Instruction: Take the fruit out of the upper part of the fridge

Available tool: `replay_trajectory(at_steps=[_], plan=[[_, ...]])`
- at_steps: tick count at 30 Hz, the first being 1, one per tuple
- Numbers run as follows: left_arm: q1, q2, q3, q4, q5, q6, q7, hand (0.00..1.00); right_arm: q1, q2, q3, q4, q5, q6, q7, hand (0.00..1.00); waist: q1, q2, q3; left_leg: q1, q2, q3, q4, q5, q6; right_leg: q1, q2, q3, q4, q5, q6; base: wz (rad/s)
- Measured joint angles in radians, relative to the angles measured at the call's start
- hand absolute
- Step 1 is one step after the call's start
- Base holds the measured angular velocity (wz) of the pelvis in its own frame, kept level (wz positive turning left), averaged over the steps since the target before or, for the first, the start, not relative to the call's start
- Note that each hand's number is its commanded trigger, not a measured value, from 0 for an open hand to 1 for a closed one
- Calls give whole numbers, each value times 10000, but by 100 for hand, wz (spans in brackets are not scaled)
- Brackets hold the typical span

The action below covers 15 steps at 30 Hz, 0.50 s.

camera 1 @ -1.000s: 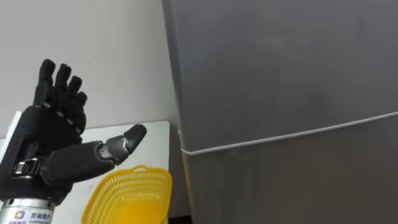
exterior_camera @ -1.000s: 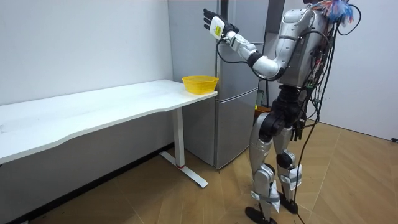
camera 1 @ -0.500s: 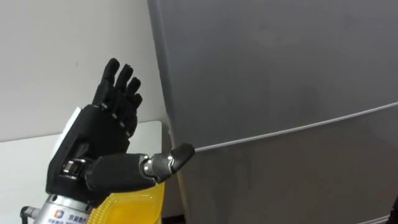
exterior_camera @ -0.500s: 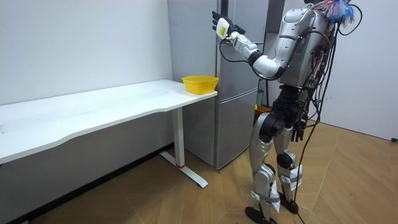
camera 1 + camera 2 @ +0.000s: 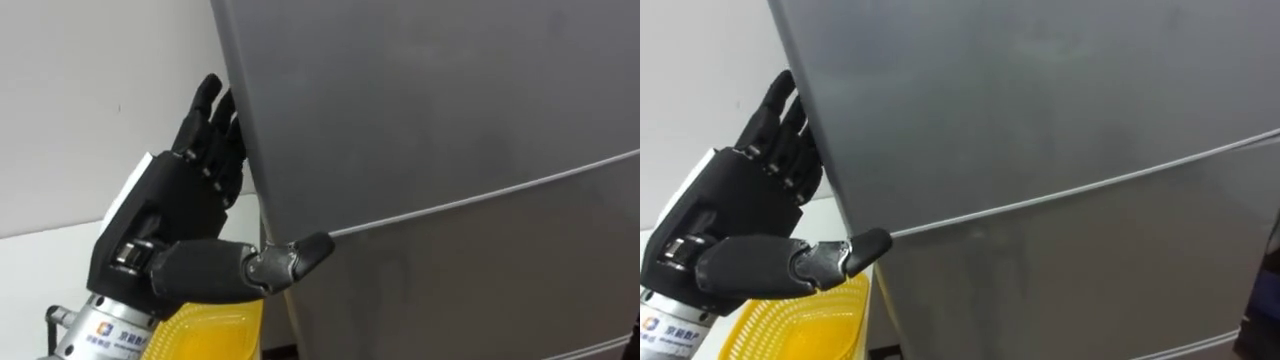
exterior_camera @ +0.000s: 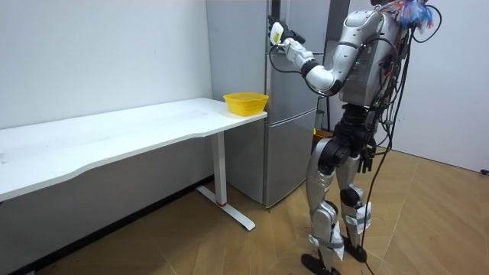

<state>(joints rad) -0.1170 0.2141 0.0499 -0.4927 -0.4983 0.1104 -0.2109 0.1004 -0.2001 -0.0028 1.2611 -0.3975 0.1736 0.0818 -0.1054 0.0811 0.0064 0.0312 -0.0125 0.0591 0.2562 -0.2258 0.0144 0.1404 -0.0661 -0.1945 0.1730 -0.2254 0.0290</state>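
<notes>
Left hand [image 5: 175,215]: it is up high at the left side of the fridge [image 5: 450,290].
Fingers [image 5: 210,110]: they are straight and loose and hold nothing. The tips sit right at the left edge of the upper door [image 5: 430,100].
Thumb [image 5: 290,262]: it pokes across the front of the fridge, by the thin line [image 5: 500,190] between the two doors.
Thing to fetch: it is hidden inside the fridge, behind the shut upper door. I cannot tell what it is.
How the door will feel: it looks big, hard and stiff, and smooth enough to be slippery. It will likely stick a bit and then swing, so I think it needs a slow, steady pull.
Where to hold: no handle shows on the front. The best place looks like the left edge, where the fingers can curl round it.
What the eye views show: the hand and the door edge up close, with a yellow basket [image 5: 215,335] low down beside the fridge.
What the room view shows: the robot stands in front of the fridge with one arm lifted. A long white table [image 6: 114,130] stands next to the fridge, and the basket sits on the end nearest the fridge.
</notes>
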Motion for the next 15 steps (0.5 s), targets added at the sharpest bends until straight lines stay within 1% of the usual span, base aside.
replay_trajectory(at_steps=[6,10,12,13,14,15], plan=[[-26,1,-20,1,0,9,-205,0,-1,-6,-20,-3,2,0,-75,0,0,-60,34,8,-1,78,-9,1,3,-23,-13,50,10,0,0,-3],[-71,31,-27,12,-1,48,-294,0,5,-5,-14,2,5,4,-99,0,-27,-61,35,-3,0,79,-9,1,3,-26,-13,41,9,0,0,0],[-91,98,-96,14,-1,59,-353,0,12,-7,-13,11,9,-6,-141,0,-18,-67,35,8,-1,78,-29,3,5,-21,-15,40,7,0,0,0],[-91,102,-110,14,-1,58,-365,6,11,-8,-12,25,9,-8,-141,0,-14,-70,35,13,-2,78,-32,4,7,-18,-16,38,6,0,0,0],[-91,112,-137,14,4,58,-372,53,-3,-6,-4,58,9,-12,-139,0,-9,-80,30,16,-3,79,-33,5,8,-16,-16,34,7,0,1,0],[-91,139,-136,14,6,58,-380,82,-26,-5,-10,82,6,-16,-137,0,-10,-86,27,14,-2,79,-33,5,9,-17,-17,34,7,0,0,0]])
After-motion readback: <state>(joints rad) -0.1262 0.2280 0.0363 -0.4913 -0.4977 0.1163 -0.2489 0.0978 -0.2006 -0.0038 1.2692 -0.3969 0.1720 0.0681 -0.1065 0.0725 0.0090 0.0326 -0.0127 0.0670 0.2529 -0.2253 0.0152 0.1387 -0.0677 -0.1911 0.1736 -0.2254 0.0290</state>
